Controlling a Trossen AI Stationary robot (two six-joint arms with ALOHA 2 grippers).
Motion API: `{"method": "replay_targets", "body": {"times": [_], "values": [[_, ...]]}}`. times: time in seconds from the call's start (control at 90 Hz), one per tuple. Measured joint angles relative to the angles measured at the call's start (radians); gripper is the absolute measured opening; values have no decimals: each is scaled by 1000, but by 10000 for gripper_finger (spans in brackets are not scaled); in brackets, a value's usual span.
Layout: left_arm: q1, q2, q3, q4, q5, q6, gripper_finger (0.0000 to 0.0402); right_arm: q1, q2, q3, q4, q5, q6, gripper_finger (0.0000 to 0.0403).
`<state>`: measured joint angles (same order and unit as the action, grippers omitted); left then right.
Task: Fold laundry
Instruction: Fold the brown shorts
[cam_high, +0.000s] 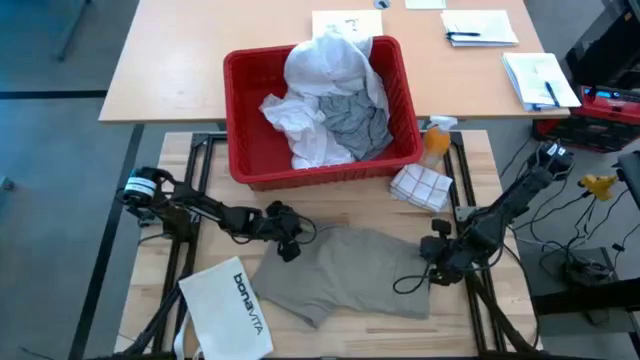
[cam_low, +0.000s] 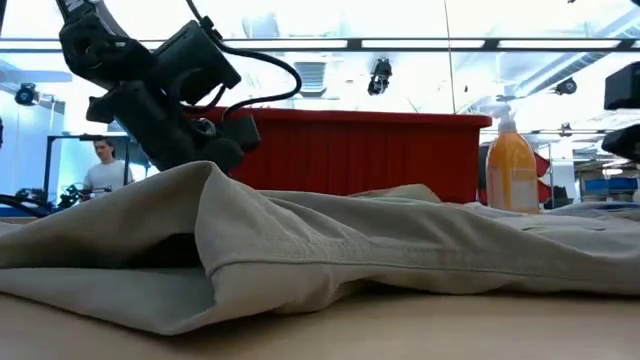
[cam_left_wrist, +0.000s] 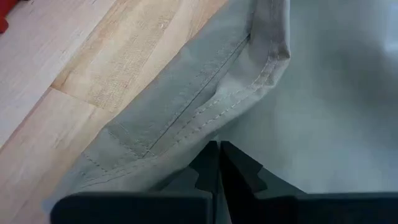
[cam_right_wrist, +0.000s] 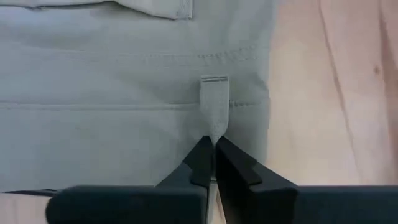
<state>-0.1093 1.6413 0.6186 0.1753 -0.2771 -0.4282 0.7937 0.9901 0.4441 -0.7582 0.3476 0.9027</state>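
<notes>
A khaki-tan garment (cam_high: 345, 275) lies spread on the wooden table, in front of a red basket (cam_high: 240, 160). The basket holds a white shirt (cam_high: 325, 70) and a grey T-shirt (cam_high: 358, 120). My left gripper (cam_high: 293, 245) is shut at the khaki garment's far left edge. In the low view the cloth rises there into a ridge (cam_low: 210, 175) under my left gripper (cam_low: 222, 150). My right gripper (cam_high: 432, 262) is shut at the garment's right edge, on its stitched band. My left gripper pinches the khaki garment's stitched hem edge (cam_left_wrist: 186, 134) between its two shut fingers, coming from the table's left, slanting down. The edge is raised a little off the table; the rest of the garment lies on it. How many layers it holds is hidden. My right gripper pinches the near end of a small belt loop (cam_right_wrist: 214, 124) on the garment's stitched band, between its two fingertips. The fingers come from the table's right, along the loop. The cloth around the loop lies flat on the table.
A stiff white bag printed "bonavita" (cam_high: 228, 310) lies at the near left, close to the garment. An orange spray bottle (cam_high: 435, 140) and a checked cloth (cam_high: 420, 187) sit right of the basket. Papers lie on the far desk (cam_high: 180, 60). A person (cam_low: 100, 170) stands beyond the table.
</notes>
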Motion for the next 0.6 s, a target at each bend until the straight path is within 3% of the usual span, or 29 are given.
{"method": "replay_targets", "body": {"times": [0.322, 0.6], "values": [[0, 0, 0, -4, 0, 0, 0, 0, -1, 33, -45, -119, 38, 0], [0, 0, 0, -6, 0, 0, 0, 4, -7, 44, -51, -146, 79, 0]]}}
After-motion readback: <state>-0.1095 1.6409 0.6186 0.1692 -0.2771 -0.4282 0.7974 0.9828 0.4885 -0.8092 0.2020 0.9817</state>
